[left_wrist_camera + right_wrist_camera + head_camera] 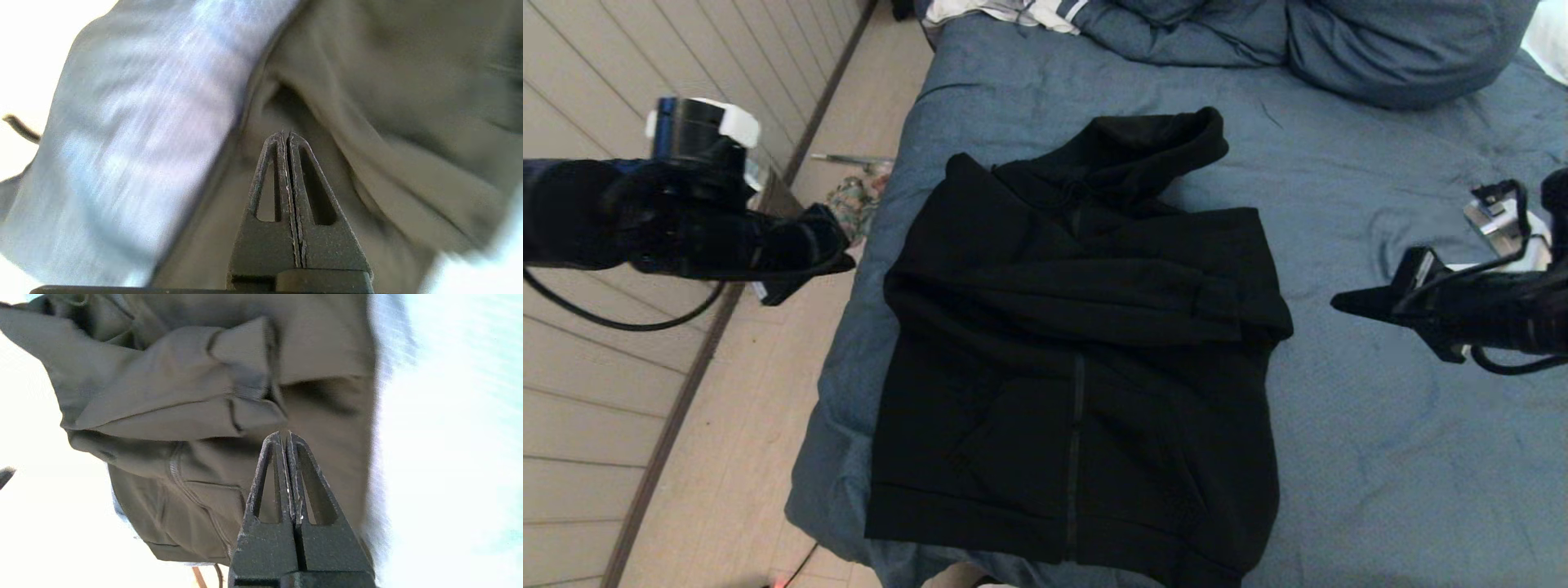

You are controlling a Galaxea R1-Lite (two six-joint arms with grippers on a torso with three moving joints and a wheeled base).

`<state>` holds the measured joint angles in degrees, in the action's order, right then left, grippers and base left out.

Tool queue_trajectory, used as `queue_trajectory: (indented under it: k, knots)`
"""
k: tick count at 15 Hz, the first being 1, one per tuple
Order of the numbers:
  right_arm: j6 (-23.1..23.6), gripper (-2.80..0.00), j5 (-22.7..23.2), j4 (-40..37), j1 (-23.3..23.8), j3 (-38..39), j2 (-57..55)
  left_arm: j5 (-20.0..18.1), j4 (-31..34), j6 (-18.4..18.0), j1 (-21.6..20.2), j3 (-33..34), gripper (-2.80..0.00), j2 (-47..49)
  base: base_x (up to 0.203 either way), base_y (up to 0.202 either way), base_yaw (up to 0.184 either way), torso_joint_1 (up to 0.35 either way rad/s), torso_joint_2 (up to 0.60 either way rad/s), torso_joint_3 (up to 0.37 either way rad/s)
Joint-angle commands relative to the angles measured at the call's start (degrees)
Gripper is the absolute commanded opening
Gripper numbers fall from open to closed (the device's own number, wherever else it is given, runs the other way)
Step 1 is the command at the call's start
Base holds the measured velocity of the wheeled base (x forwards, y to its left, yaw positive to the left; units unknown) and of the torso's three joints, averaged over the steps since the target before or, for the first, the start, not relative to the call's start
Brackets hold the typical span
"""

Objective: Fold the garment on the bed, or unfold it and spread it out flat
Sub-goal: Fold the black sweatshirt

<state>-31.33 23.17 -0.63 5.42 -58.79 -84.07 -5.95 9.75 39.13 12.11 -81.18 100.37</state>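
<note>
Garment first: the black hooded sweatshirt lies on the bed, front up, with its zipper running down the middle and its hood pointing toward the blue pillows. Both sleeves are folded across the chest, one over the other, so the body makes a compact rectangle. Its hem sits near the bed's near edge, and its side toward my left arm runs close to the edge that borders the wooden floor.

My left gripper hangs in the air beside that side of the garment, over the floor at about shoulder level of the sweatshirt, apart from the cloth. Its two fingers are pressed together with nothing between them.

My right gripper hangs on the garment's other side, over bare duvet, its tip pointing at the folded sleeve cuff and well short of touching it. Those fingers are likewise pressed tight together and hold nothing.

Beyond the hood, next to the pillows, lies a white striped cloth.
</note>
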Motion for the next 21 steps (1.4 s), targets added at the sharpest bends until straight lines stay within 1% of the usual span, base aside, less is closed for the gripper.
queue_trajectory:
  k: [1, 2, 3, 4, 6, 7, 9, 11, 12, 13, 15, 17, 18, 20, 21]
  knots:
    - [-0.1, -2.8, 0.9, 0.02, 2.35, 1.29, 0.86, -9.51, -0.29, 0.27, -4.55, 7.61, -2.8, -10.21, 0.0, 0.0, 0.0, 0.0, 0.0, 0.0]
    - [0.01, -2.8, 2.37, 0.09, 3.84, 1.89, 0.38, -16.83, -0.92, 0.19, -7.25, 11.91, -2.8, -11.85, 0.0, 0.0, 0.0, 0.0, 0.0, 0.0]
    - [0.35, -2.8, 3.91, 0.23, 4.48, 2.61, -0.57, -23.98, -2.23, 0.1, -8.8, 14.62, -2.8, -12.14, 0.0, 0.0, 0.0, 0.0, 0.0, 0.0]
    - [1.26, -2.8, 4.92, 0.74, 4.82, 2.83, -2.26, -27.98, -3.86, 0.06, -9.38, 16.53, -2.8, -10.83, 0.0, 0.0, 0.0, 0.0, 0.0, 0.0]
    - [3.3, -2.8, 6.12, 1.85, 6.12, 3.08, -5.66, -31.71, -6.47, 0.2, -9.84, 17.47, -2.8, -6.4, 0.0, 0.0, 0.0, 0.0, 0.0, 0.0]
    - [3.46, -2.8, 6.26, 1.94, 6.85, 2.98, -5.99, -32.28, -6.85, 0.07, -9.92, 17.72, -2.8, -5.98, 0.0, 0.0, 0.0, 0.0, 0.0, 0.0]
    - [3.64, -2.8, 6.27, 1.99, 7.11, 3.33, -5.89, -32.27, -6.87, -0.26, -9.92, 18.42, -2.8, -6.56, 0.0, 0.0, 0.0, 0.0, 0.0, 0.0]
    - [4.05, -2.8, 6.19, 2.04, 6.53, 4.31, -5.67, -33.63, -8.35, -2.18, -9.92, 20.6, -2.8, -6.42, 0.0, 0.0, 0.0, 0.0, 0.0, 0.0]
    - [5.3, -2.8, 6.11, 2.04, 6.45, 4.91, -6.03, -33.98, -9.49, -3.19, -9.56, 22.08, -2.8, -6.54, 0.0, 0.0, 0.0, 0.0, 0.0, 0.0]
    - [6.55, -2.8, 6.09, 2.04, 6.45, 5.0, -6.2, -34.0, -10.93, -3.76, -8.36, 22.74, -2.8, -6.48, 0.0, 0.0, 0.0, 0.0, 0.0, 0.0]
    - [6.92, -2.8, 5.92, 2.04, 6.3, 5.06, -5.73, -33.16, -12.06, -3.83, -7.95, 22.02, -2.8, -5.97, 0.0, 0.0, 0.0, 0.0, 0.0, 0.0]
    - [6.82, -2.8, 6.09, 1.96, 5.84, 5.35, -5.49, -33.27, -11.15, -4.08, -7.98, 21.32, -2.8, -6.29, 0.0, 0.0, 0.0, 0.0, 0.0, 0.0]
    - [6.81, -2.8, 6.24, 2.04, 5.83, 5.32, -5.73, -34.04, -9.83, -4.14, -8.09, 21.16, -2.8, -6.81, 0.0, 0.0, 0.0, 0.0, 0.0, 0.0]
    - [6.89, -2.8, 6.36, 1.95, 5.59, 5.44, -6.18, -36.88, -6.21, -4.0, -8.24, 19.78, -2.8, -6.18, 0.0, 0.0, 0.0, 0.0, 0.0, 0.0]
    - [6.89, -2.8, 6.36, 1.95, 5.37, 5.61, -6.28, -37.29, -6.15, -4.08, -8.25, 20.1, -2.8, -6.15, 0.0, 0.0, 0.0, 0.0, 0.0, 0.0]
